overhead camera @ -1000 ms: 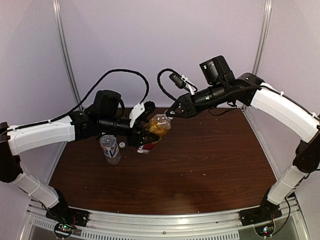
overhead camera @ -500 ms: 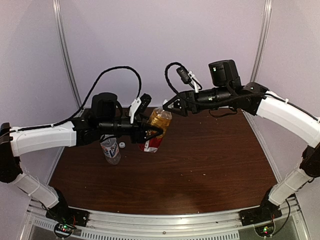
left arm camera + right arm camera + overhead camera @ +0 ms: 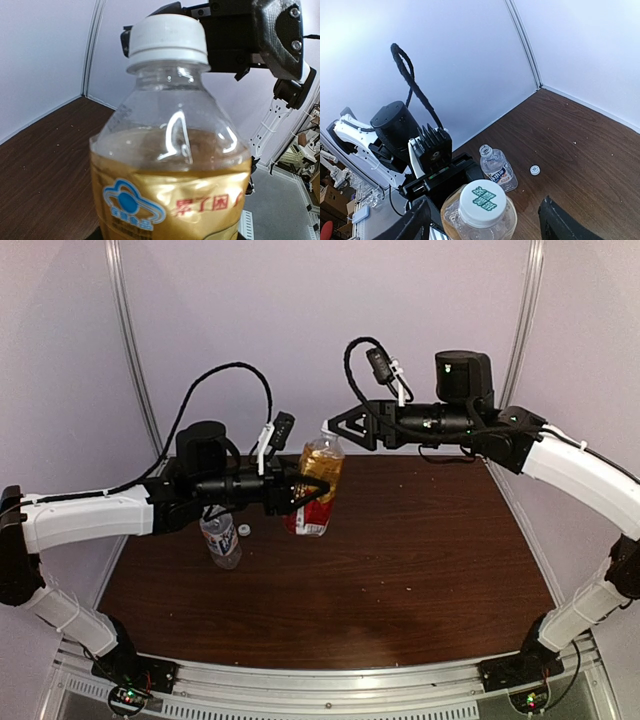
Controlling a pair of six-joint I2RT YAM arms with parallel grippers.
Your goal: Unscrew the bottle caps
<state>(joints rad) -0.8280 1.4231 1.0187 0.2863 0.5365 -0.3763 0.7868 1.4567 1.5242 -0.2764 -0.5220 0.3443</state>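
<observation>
Overhead, the left pincer (image 3: 303,496) is clamped round the labelled middle of the amber bottle (image 3: 322,468), holding it upright with its base well above the counter (image 3: 420,560). The right pincer (image 3: 333,426) hovers at the bottle's top. Just beside, under the left arm, stands the colourless bottle (image 3: 220,538), its neck open, with a loose cap (image 3: 243,530) lying on the counter next to it.

From the left wrist, the amber bottle fills the view, liquid up to the shoulder and its white cap (image 3: 166,37) screwed on. The right pincer's dark body sits close behind that cap.

From the right wrist, the cap lies centred between two widely spread fingers (image 3: 414,226), neither one touching it.

The walls look thin and clear, so the bottle will probably dent under a hard squeeze, and the glossy label may let it slip round when twisted. Nearly full, it should have some weight. The cap looks stiff and is the firm part, best taken on opposite sides of its skirt while the left hold resists the turn.
</observation>
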